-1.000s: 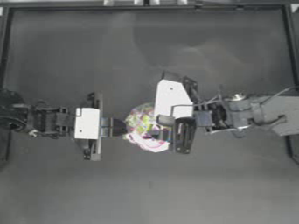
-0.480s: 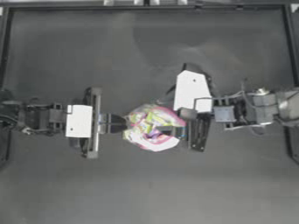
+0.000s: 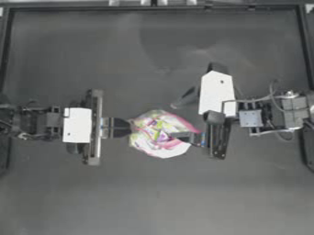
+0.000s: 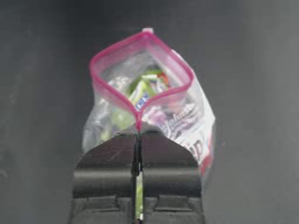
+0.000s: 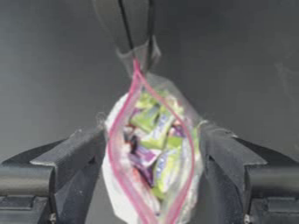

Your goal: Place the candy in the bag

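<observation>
The bag [image 3: 158, 134], clear plastic with a pink seal strip, sits at the table's middle, its mouth held apart. My left gripper [image 3: 126, 127] is shut on the rim at the bag's left end; in the left wrist view its jaws [image 4: 139, 131] pinch the pink strip of the bag [image 4: 146, 87]. My right gripper [image 3: 187, 118] is open at the right end, one jaw on each side of the bag [image 5: 154, 148] in its wrist view [image 5: 153, 140]. Yellow-green wrappers [image 5: 159, 131] lie among the sweets inside. I cannot tell the candy apart from them. No sweet lies outside the bag.
The dark table [image 3: 153, 55] is ringed by a raised frame [image 3: 153, 6]. Both arms lie level across its middle band, left [image 3: 36, 124] and right [image 3: 276, 112]. The left gripper [image 5: 135, 48] shows at the far end of the bag in the right wrist view.
My right arm has drawn back to the right, uncovering more of the bag. My left arm has shifted slightly left, still holding the rim.
</observation>
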Robot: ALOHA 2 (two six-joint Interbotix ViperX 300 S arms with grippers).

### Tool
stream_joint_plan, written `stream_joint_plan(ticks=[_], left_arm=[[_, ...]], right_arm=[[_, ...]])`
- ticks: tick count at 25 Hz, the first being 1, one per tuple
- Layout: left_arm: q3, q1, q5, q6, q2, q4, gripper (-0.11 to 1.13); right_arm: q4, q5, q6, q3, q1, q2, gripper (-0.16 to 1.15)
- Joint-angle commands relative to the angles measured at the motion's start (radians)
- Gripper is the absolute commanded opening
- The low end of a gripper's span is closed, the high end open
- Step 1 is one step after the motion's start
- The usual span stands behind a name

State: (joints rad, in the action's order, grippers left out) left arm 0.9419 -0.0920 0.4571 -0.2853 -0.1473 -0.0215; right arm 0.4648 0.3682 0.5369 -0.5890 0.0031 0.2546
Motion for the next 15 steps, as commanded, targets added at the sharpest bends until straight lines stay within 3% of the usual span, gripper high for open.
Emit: stream_joint_plan(ticks=[1, 15], left_arm=[[0.008, -0.002, 0.003, -0.002, -0.063, -0.002, 0.04], [0.052, -0.002, 0.003, 0.0, -0.086, -0.012, 0.04]], right_arm=[[0.0, -0.012, 0.003, 0.008, 0.002, 0.021, 0.93], [-0.005, -0.012, 0.003, 0.008, 0.0, 0.023, 0.93]])
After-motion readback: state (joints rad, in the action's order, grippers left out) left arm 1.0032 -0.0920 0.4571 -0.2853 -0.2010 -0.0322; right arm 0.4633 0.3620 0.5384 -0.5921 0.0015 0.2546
